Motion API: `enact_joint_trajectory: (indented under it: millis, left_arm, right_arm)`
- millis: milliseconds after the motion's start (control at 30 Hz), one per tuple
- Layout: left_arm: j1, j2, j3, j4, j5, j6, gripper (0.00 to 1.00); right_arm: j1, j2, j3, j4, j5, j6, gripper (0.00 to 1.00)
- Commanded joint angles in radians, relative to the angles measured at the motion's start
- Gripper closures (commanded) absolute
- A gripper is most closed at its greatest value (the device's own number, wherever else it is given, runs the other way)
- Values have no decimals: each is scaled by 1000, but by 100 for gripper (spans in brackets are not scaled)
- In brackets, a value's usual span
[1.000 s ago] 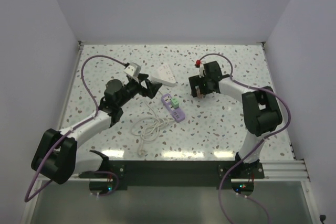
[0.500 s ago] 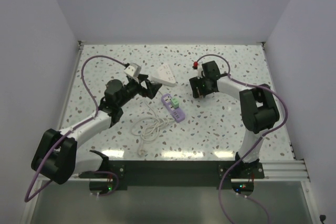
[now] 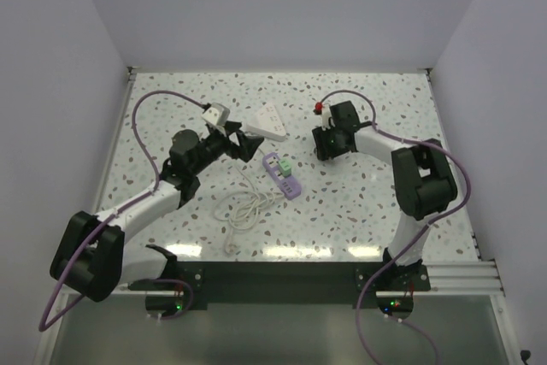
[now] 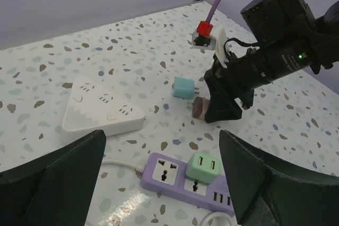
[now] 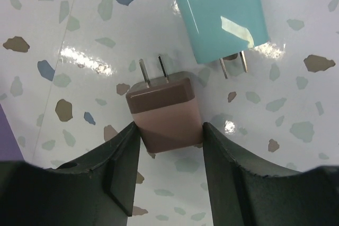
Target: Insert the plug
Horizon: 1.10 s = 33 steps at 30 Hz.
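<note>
Seen from above, the right gripper (image 3: 327,148) is low on the table (image 3: 385,108), to the right of the purple power strip (image 3: 282,174). The brown plug under it is too small to see here. The left gripper (image 3: 249,144) hangs released and empty near the white triangular strip (image 3: 270,121).

In the left wrist view, the brown plug (image 4: 199,108) lies on the table, just beside the teal plug (image 4: 184,87). It is well apart from the purple strip, where a green plug (image 4: 205,165) already sits. The left fingers (image 4: 53,183) stand wide apart.

In the right wrist view, the right claw is clenched on the brown plug (image 5: 165,112), one pad (image 5: 122,168) on each side face. The step in hand seems to be the pick-up. I think a good grip stays on the middle of the flat sides, so that the plug does not rotate. Lifting should go straight up, so that the teal plug is not pushed.

The brown plug lies flat. Its long axis runs from the claw's palm outward, a little tilted. Its prongs (image 5: 153,71) point away from the palm. For the socket, the prongs probably must be turned downward.
</note>
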Motion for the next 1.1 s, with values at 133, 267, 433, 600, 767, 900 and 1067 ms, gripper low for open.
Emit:
enact_joint_trajectory:
  millis: [133,267,433,600,767,900,1067]
  left_arm:
    - [-2,10,33,3,133,-5,6]
    - [-2,38,56,2,216,-35,6]
    - [-2,68,76,49,357,-119,6]
    - [-4,113,88,81,417,-173,7]
    - [-4,139,95,104,456,-206,7]
    - [-10,161,104,112,462,-216,8]
    - [-13,196,115,117,482,-225,10]
  right_arm:
    - [34,-245,-125,88,-80,-59,75]
    - [109,-414,-185,111,-88,-99,78]
    - [221,-488,-181,50,-47,-123,79]
    - [321,-543,-175,24,-11,-133,80]
    - [381,-572,-165,14,25,-139,80]
    - [419,-579,-159,19,41,-142,81]
    - [435,-589,-153,14,53,-146,81]
